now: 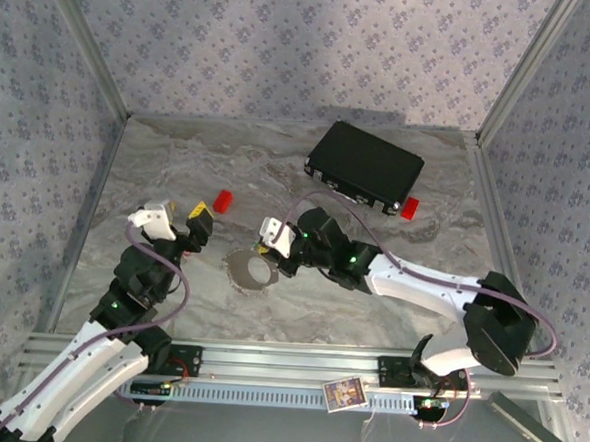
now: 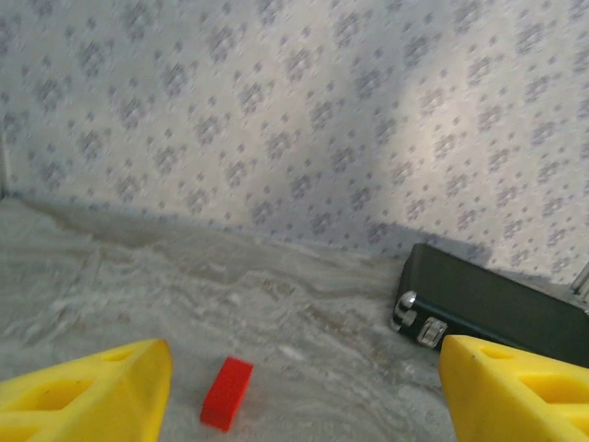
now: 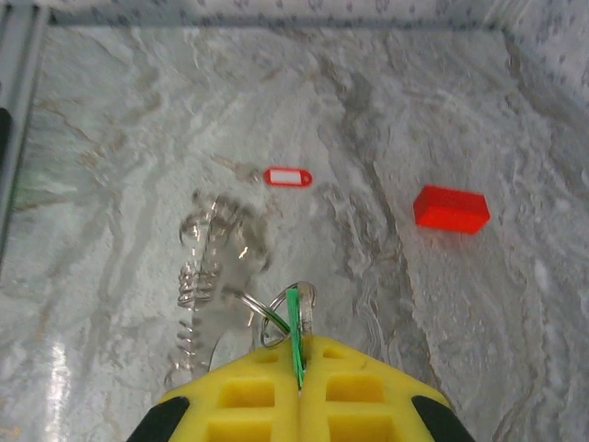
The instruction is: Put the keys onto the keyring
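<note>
**Right hand pinches green key over keyring; left hand open and empty**

Right hand (image 3: 300, 368) is closed tight, with the green key (image 3: 293, 318) clamped edge-on in the seam between its fingers. The key's tip and small wire loop stick out past the fingertips. They sit right at the near end of the keyring (image 3: 191, 281), which hangs clear of the desk (image 3: 110, 138), a flat plate with a round hole. You can't tell from these views whether the keyring is already through that loop or just beside it.

Left hand (image 1: 199, 220) has its fingers spread wide and nothing between them. It hovers left of the keyring, facing the red block (image 2: 227, 393) and the case (image 2: 488, 304).

The red-and-white key (image 3: 287, 177) lies flat on the desk just beyond the far end of the keyring, not on it. My read is that this one is left to do.

Handling, as a judgement:
- **Keys:** likely very light, thin and stiff. They will probably twist or skid if you push them. Take one by the coloured head, flat faces between the pads, and leave the loop end free for threading.
- **Keyring:** flat metal plate with small rings along its edge, stiff, with a shape of its own. It will likely lift and tilt as one piece. Pinch it close to the end you need.
- **Desk:** looks smooth, so expect a flat key to slide under a closing finger.
</note>
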Controlling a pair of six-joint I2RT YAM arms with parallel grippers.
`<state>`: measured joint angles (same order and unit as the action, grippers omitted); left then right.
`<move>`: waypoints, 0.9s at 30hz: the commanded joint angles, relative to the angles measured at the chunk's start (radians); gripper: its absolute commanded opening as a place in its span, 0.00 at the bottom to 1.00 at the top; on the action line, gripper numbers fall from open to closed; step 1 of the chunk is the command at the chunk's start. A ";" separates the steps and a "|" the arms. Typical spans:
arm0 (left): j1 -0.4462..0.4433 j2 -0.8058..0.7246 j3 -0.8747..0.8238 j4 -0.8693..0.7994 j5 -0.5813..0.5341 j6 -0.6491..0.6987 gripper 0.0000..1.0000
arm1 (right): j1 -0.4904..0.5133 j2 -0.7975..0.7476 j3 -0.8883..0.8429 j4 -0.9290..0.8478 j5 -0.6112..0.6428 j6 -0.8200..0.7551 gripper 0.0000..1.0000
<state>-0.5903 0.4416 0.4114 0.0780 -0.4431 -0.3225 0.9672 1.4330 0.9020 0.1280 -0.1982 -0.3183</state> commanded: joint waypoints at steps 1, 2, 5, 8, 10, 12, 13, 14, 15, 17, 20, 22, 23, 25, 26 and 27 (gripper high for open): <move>0.014 0.032 0.013 -0.081 -0.014 -0.107 0.76 | -0.010 0.010 0.011 -0.041 0.105 0.006 0.00; 0.017 0.044 0.011 -0.079 -0.008 -0.116 0.77 | -0.012 0.008 0.007 -0.072 0.125 -0.001 0.00; 0.021 0.089 0.008 -0.042 0.059 -0.115 0.77 | -0.032 -0.008 -0.009 -0.167 0.143 -0.029 0.00; 0.020 0.145 0.022 -0.026 0.110 -0.110 0.78 | -0.063 -0.019 -0.026 -0.236 0.172 -0.067 0.00; 0.022 0.182 0.034 -0.024 0.132 -0.107 0.78 | -0.083 -0.019 -0.033 -0.285 0.191 -0.101 0.00; 0.022 0.207 0.039 -0.020 0.147 -0.107 0.79 | -0.098 -0.018 -0.040 -0.326 0.208 -0.138 0.00; 0.022 0.217 0.041 -0.017 0.150 -0.108 0.79 | -0.106 -0.019 -0.044 -0.345 0.219 -0.156 0.00; 0.023 0.223 0.041 -0.015 0.152 -0.110 0.79 | -0.113 -0.017 -0.050 -0.363 0.230 -0.170 0.00; 0.022 0.230 0.040 -0.012 0.153 -0.111 0.79 | -0.118 -0.014 -0.052 -0.382 0.243 -0.178 0.00; 0.023 0.240 0.038 -0.006 0.153 -0.118 0.79 | -0.124 -0.011 -0.062 -0.413 0.270 -0.189 0.00; 0.024 0.257 0.037 0.003 0.158 -0.125 0.79 | -0.123 -0.011 -0.069 -0.459 0.296 -0.208 0.00; 0.027 0.270 0.038 0.010 0.161 -0.128 0.79 | -0.113 -0.007 -0.064 -0.485 0.310 -0.215 0.00; 0.027 0.275 0.039 0.012 0.161 -0.130 0.79 | -0.108 -0.002 -0.062 -0.500 0.315 -0.219 0.00; 0.028 0.287 0.043 0.016 0.165 -0.132 0.79 | -0.095 0.013 -0.057 -0.538 0.338 -0.223 0.00; 0.028 0.291 0.044 0.018 0.167 -0.132 0.79 | -0.090 0.021 -0.054 -0.554 0.353 -0.223 0.00; 0.029 0.296 0.046 0.020 0.167 -0.132 0.79 | -0.086 0.030 -0.052 -0.573 0.374 -0.222 0.00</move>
<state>-0.5686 0.7300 0.4183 0.0578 -0.2962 -0.4397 0.8673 1.4429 0.8364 -0.3550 0.1146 -0.5175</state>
